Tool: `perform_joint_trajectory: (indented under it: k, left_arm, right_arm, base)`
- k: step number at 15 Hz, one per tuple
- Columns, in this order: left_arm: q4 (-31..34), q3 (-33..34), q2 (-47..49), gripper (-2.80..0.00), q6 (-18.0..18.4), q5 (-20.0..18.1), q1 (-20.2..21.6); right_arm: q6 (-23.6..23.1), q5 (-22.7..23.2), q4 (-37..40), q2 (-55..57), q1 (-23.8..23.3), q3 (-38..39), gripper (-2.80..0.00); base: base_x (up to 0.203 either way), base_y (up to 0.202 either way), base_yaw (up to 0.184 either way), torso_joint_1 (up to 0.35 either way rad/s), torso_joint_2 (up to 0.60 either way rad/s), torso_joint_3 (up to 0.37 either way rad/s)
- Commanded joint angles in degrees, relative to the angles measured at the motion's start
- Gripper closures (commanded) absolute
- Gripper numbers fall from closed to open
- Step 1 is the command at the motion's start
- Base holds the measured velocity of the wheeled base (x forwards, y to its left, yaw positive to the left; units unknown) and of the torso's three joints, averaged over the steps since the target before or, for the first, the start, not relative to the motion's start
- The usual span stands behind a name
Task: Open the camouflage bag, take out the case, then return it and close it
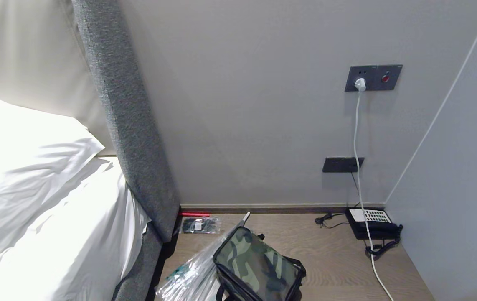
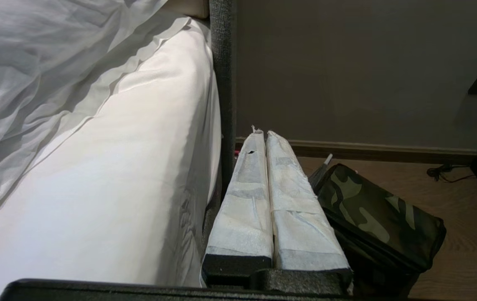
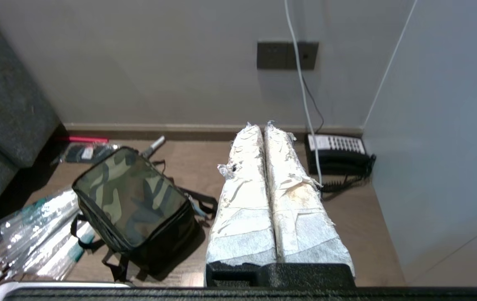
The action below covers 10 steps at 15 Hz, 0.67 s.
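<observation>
The camouflage bag (image 1: 259,265) stands zipped shut on the wooden bedside table (image 1: 330,259), near its front left; it also shows in the left wrist view (image 2: 372,209) and the right wrist view (image 3: 134,196). The case is hidden. My left gripper (image 2: 262,134) is shut and empty, its white-wrapped fingers pressed together, held beside the bed and short of the bag. Shut and empty too, my right gripper (image 3: 262,125) hangs above the table to the right of the bag. Neither gripper appears in the head view.
A clear plastic-wrapped umbrella (image 1: 192,274) lies against the bag's left side. A black phone (image 1: 373,223) with a white cable (image 1: 357,138) sits at the table's back right. A small black packet (image 1: 200,225) lies at back left. The bed (image 1: 46,200) and grey headboard (image 1: 130,138) border the left.
</observation>
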Motion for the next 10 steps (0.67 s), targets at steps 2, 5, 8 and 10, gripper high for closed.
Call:
perform_joint_trajectory:
  k: [2,5,8,10]
  left_arm:
    - [-0.08,0.00,0.07,0.00,-0.05,-0.01,0.01]
    - [-0.05,0.00,0.07,0.00,-0.05,-0.01,0.01]
    - [-0.01,0.00,0.07,0.00,-0.05,-0.06,0.01]
    - [-0.07,0.00,0.07,0.00,-0.05,-0.06,0.01]
  right_arm:
    - [-0.03,-0.02,-0.01,-1.65,0.03,0.09,0.00]
    - [-0.01,-0.02,-0.01,-1.65,0.03,0.09,0.00]
    - [-0.01,-0.02,-0.01,-1.65,0.03,0.09,0.00]
    - [-0.01,-0.02,-0.01,-1.65,0.03,0.09,0.00]
  base:
    - [0.000,0.000,0.000,0.002,0.01,0.198]
    - [0.000,0.000,0.000,0.003,0.00,0.207]
    - [0.000,0.000,0.000,0.002,0.01,0.203]
    - [0.000,0.000,0.000,0.001,0.00,0.176]
